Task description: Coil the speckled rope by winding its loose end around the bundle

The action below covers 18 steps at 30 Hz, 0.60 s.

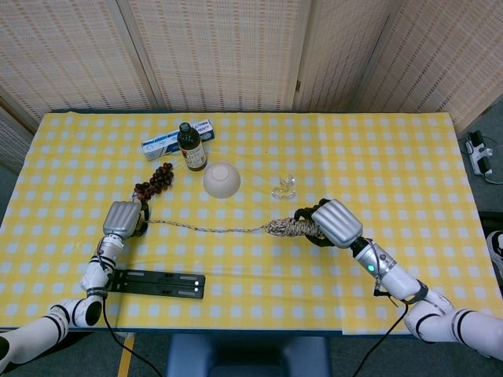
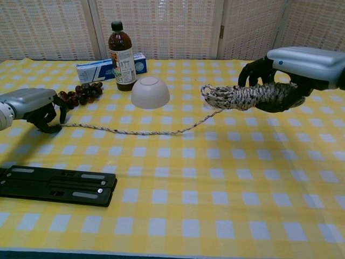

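The speckled rope bundle (image 1: pixel 289 227) (image 2: pixel 243 95) is held off the table by my right hand (image 1: pixel 333 223) (image 2: pixel 291 73), whose fingers wrap around it. From the bundle a loose strand (image 1: pixel 206 229) (image 2: pixel 141 131) runs left across the checked cloth. Its far end lies in my left hand (image 1: pixel 122 218) (image 2: pixel 33 106), low over the table at the left, fingers curled down around the strand's tip.
A brown bottle (image 1: pixel 191 148) (image 2: pixel 121 49), a blue-white box (image 1: pixel 163 140), a white upturned bowl (image 1: pixel 222 180) (image 2: pixel 150 93), dark beads (image 1: pixel 155 181) (image 2: pixel 82 92) and a small glass (image 1: pixel 284 186) sit behind the rope. A black bar (image 1: pixel 157 283) (image 2: pixel 56 186) lies near the front edge at left.
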Motion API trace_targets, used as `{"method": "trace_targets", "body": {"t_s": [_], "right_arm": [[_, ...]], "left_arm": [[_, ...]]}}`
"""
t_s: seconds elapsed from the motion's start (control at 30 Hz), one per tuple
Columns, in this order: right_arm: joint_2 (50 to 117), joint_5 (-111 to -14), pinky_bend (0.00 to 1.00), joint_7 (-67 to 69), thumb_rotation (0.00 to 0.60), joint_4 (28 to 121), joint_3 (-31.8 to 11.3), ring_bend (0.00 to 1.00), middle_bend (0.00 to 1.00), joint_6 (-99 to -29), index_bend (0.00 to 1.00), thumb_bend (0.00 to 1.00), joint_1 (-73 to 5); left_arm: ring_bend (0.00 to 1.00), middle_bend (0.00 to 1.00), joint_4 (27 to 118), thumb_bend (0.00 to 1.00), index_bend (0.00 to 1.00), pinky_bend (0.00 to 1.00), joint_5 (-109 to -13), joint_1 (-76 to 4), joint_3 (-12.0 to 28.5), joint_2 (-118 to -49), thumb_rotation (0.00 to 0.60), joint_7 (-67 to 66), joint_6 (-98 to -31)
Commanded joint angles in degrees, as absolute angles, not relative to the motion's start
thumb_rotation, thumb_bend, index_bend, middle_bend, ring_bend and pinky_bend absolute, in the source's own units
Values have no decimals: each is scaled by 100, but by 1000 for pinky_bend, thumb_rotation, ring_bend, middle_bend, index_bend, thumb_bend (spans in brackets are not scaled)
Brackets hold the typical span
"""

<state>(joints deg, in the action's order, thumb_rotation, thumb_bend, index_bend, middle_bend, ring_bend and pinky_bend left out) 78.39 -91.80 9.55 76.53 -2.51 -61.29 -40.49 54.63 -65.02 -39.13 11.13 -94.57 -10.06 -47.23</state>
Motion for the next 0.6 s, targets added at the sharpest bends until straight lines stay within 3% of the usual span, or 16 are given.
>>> {"method": "trace_targets", "body": {"t_s": [0.03, 0.6], "right_arm": [[7840, -9174, 473, 947, 600, 7656, -252, 661, 603, -6128, 793, 471, -4045], [7875, -9159, 473, 993, 600, 7589, -239, 661, 603, -6092, 794, 470, -4035]], "left_arm": [[806, 893, 5487, 417, 559, 759, -6458, -3919, 1115, -9445, 600, -1045, -4692], [806, 893, 5526, 434, 554, 759, -6280, -3960, 1113, -9467, 600, -1249, -4656]]}}
